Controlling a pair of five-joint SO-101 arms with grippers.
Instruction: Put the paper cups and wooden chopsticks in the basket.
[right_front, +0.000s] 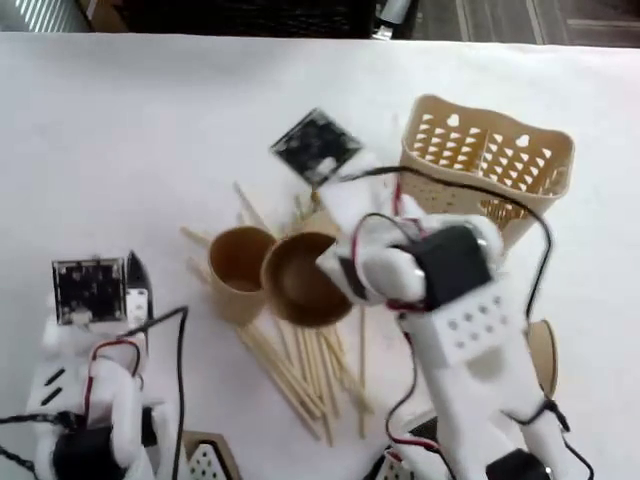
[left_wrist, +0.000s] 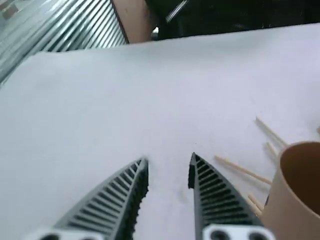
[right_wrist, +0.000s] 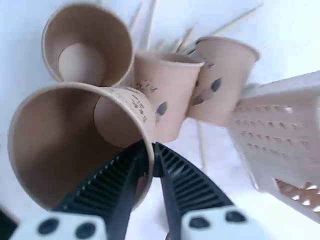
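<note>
- Brown paper is what the jaws of the right arm (right_front: 470, 320) grip. They are closed on the rim of the held cup (right_wrist: 55, 145), one jaw inside the wall and one outside.
- We judge that a rim hold suits these narrow jaws, since the thin wall fits between them where the wide body would not.
- The held cup sits among the other cups in the middle of the white worktop (right_front: 150, 120), near the basket (right_front: 490, 160) but not in it.
- The basket stands mouth up just beyond the cups on the right arm's side, so the carry looks short to us.
- The jaws of the left arm (right_front: 100, 400) are open over bare worktop and hold nothing. One of the cups and a few stray sticks lie just beside them. We take this arm to be idle, well placed for the sticks.
- The wooden chopsticks (right_front: 300, 370) lie flat in a loose fan, some running under the cups. We think lifting the cups first would free them.
- Cups counted in the right wrist view: four. They are the held cup, a wide-open cup (right_wrist: 85, 45) touching it, a middle cup (right_wrist: 167, 95), and a far cup (right_wrist: 222, 75) just beside the basket.
- A brown rounded shape (right_front: 541, 355) beside the right arm may be a fifth cup. We cannot tell.
- Chopsticks overlap too much for an exact count, but we make out at least ten.
- One basket, two arms.
</note>
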